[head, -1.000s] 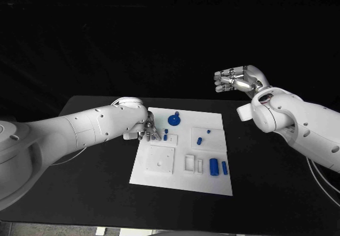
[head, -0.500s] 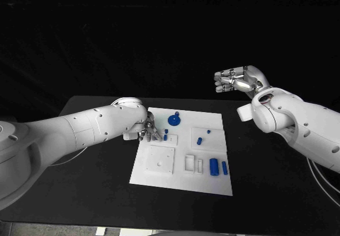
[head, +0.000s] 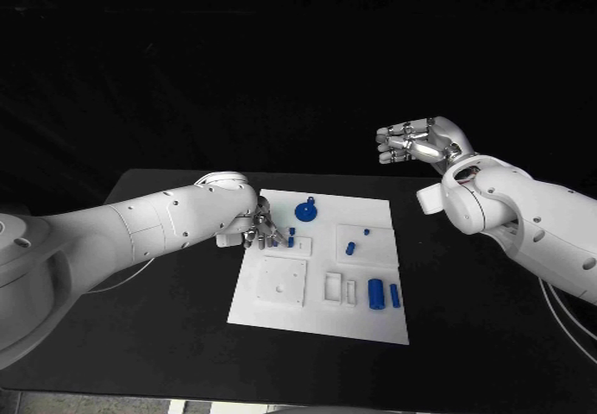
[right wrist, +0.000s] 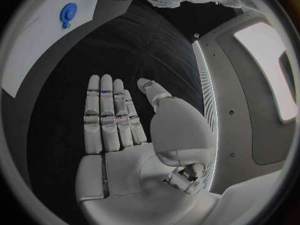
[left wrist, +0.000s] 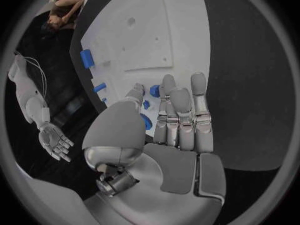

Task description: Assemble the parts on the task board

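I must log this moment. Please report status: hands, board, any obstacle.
Left hand low at board's left edge, holding nothing, near small blue parts. Right hand raised off the table, open. Nothing in the way.

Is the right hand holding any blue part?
No, the right hand is flat with straight fingers and a bare palm, above the black table.

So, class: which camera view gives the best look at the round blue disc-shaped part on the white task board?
The head view: the round blue disc-shaped part sits unobstructed. The right wrist view shows it small near the rim; the left wrist view has fingers hiding most of it.
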